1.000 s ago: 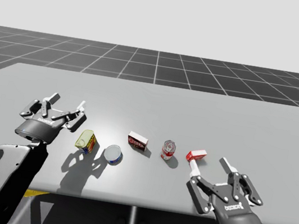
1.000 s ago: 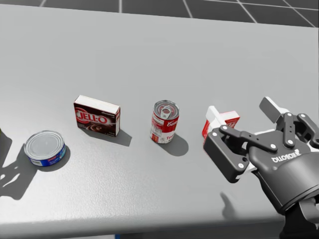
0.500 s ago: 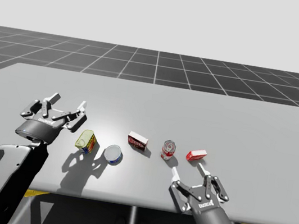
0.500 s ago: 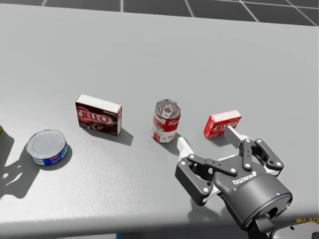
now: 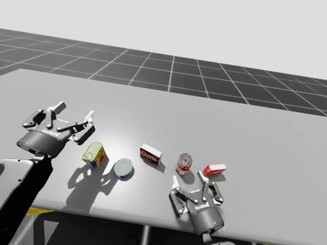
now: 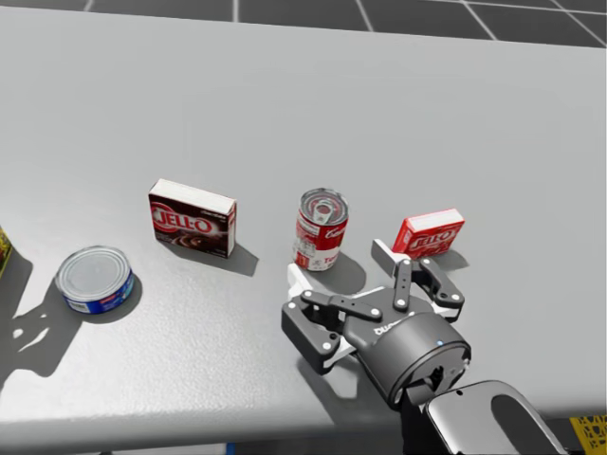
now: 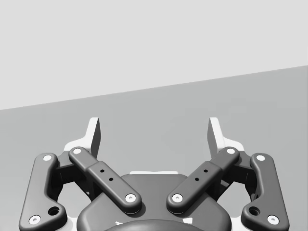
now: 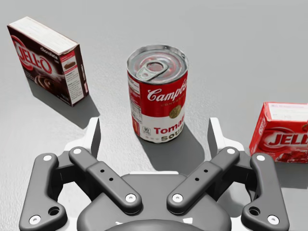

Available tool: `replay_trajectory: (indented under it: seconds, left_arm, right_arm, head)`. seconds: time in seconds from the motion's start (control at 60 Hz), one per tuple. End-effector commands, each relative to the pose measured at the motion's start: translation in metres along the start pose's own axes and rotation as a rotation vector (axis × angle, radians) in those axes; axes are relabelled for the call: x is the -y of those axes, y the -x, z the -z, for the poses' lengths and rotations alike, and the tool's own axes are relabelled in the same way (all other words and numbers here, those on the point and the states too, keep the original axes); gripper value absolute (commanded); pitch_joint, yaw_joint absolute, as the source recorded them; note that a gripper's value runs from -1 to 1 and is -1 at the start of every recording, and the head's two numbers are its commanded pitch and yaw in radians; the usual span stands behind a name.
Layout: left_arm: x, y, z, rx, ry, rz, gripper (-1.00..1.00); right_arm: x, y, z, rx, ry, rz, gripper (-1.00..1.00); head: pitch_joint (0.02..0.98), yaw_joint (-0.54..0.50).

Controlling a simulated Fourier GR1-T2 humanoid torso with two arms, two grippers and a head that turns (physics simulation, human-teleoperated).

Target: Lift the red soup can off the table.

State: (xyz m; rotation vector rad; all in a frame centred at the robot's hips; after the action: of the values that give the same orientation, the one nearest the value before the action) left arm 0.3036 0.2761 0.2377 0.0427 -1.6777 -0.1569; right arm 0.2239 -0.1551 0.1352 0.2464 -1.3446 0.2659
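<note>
My right pincer (image 8: 154, 130) is hanging low over the surface (image 8: 240, 43) with its fingers spread wide and gripping nothing. The red soup can (image 8: 158, 96) is standing upright on the surface just ahead of it, lined up with the gap, and neither finger is touching it. A dark brown box (image 8: 48, 60) is sitting to one side of the can and a red box (image 8: 284, 132) to the other, both apart from it, so the fingers are getting room on each flank. I am judging this as the approach step, with the grasp not yet made. Next I should be pushing forward until the can sits between the fingers, closing on its sides, then raising it straight up. My left pincer (image 7: 154, 132) is waiting wide open and empty, well apart beside a yellow-green can (image 5: 94, 154).
</note>
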Motion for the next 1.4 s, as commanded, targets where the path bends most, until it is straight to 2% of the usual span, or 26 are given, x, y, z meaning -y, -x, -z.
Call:
replay_trajectory:
  seconds: [0.017,0.083,0.15,0.383,0.5,0.6,0.75,0.833,0.85,0.9,0.917,0.933,0.967,1.033,1.1,1.167,1.4]
  left_arm:
    - [0.000,0.000,0.000,0.000,0.000,0.000,-1.00]
    - [0.000,0.000,0.000,0.001,0.000,0.001,-1.00]
    - [0.000,0.000,0.000,0.001,0.000,0.001,-1.00]
    - [-0.001,0.000,0.000,0.002,-0.001,0.002,-1.00]
    - [-0.001,0.000,0.000,0.001,-0.001,0.002,-1.00]
    - [-0.001,0.000,0.000,0.001,-0.001,0.002,-1.00]
    - [0.000,0.000,0.000,0.001,0.001,0.003,-1.00]
    - [-0.001,0.000,0.000,0.000,0.002,0.005,-1.00]
    - [0.000,0.000,0.000,0.000,0.002,0.005,-1.00]
    - [-0.001,0.000,0.000,-0.001,0.003,0.005,-1.00]
    - [0.000,0.000,0.000,-0.001,0.003,0.006,-1.00]
    - [0.000,0.000,0.000,-0.001,0.003,0.006,-1.00]
    - [0.000,0.000,0.000,-0.001,0.003,0.006,-1.00]
    - [0.000,0.000,0.000,-0.003,0.003,0.011,-1.00]
    - [0.000,0.000,0.000,-0.004,0.001,0.010,-1.00]
    - [0.000,0.000,0.000,-0.005,0.002,0.011,-1.00]
    - [0.000,0.001,0.000,-0.006,0.001,0.013,-1.00]
  right_arm:
    - [-0.006,0.004,0.019,-0.012,-0.001,-0.020,-1.00]
    - [-0.006,0.004,0.025,-0.015,0.006,-0.037,-1.00]
    - [-0.006,0.003,0.032,-0.023,0.024,-0.035,-1.00]
    - [-0.008,0.001,0.049,-0.047,0.057,-0.056,-1.00]
    - [-0.006,-0.002,0.058,-0.039,0.103,-0.087,-1.00]
    - [-0.005,-0.002,0.066,-0.047,0.123,-0.095,-1.00]
    - [-0.005,-0.002,0.068,-0.059,0.136,-0.104,-1.00]
    - [-0.005,0.000,0.067,-0.069,0.124,-0.125,-1.00]
    - [-0.005,0.000,0.067,-0.077,0.118,-0.121,-0.97]
    - [-0.005,0.001,0.067,-0.077,0.123,-0.125,-0.55]
    - [-0.005,0.001,0.067,-0.077,0.128,-0.126,0.06]
    - [-0.005,0.001,0.067,-0.077,0.128,-0.126,0.43]
    - [-0.005,0.001,0.067,-0.077,0.127,-0.126,0.73]
    - [-0.005,0.003,0.066,-0.079,0.131,-0.127,0.88]
    - [-0.005,0.003,0.066,-0.080,0.132,-0.125,0.93]
    - [-0.005,0.003,0.065,-0.077,0.133,-0.125,0.94]
    - [-0.005,0.004,0.064,-0.074,0.132,-0.120,0.96]
  head:
    - [0.845,-0.15]
    - [0.845,-0.15]
    - [0.846,-0.15]
    - [0.845,-0.14]
    - [0.843,-0.14]
    - [0.842,-0.14]
    - [0.838,-0.14]
    - [0.824,-0.14]
    - [0.821,-0.14]
    - [0.811,-0.14]
    - [0.797,-0.14]
    - [0.792,-0.14]
    - [0.782,-0.14]
    - [0.738,-0.14]
    - [0.687,-0.14]
    - [0.628,-0.14]
    - [0.514,-0.15]
